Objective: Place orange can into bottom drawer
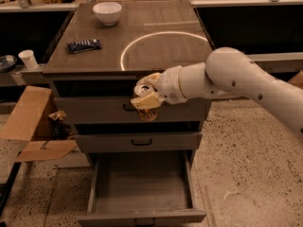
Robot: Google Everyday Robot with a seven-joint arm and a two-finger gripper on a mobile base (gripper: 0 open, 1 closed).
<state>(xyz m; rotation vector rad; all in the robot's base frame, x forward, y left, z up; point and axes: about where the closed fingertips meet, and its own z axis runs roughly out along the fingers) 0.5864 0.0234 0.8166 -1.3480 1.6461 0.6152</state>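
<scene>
My gripper (146,97) is shut on the orange can (147,109), whose silver top shows between the fingers and whose orange-brown body hangs below them. I hold it in front of the top drawer of the grey cabinet, high above the bottom drawer (142,188). The bottom drawer is pulled out, and its plain grey interior is bare. My white arm reaches in from the right.
On the cabinet top (156,46) stand a white bowl (107,12) at the back left and a dark snack packet (84,45). The two upper drawers (137,141) are closed. A cardboard box (33,126) lies on the floor at left, and a white cup (28,59) stands on a side shelf.
</scene>
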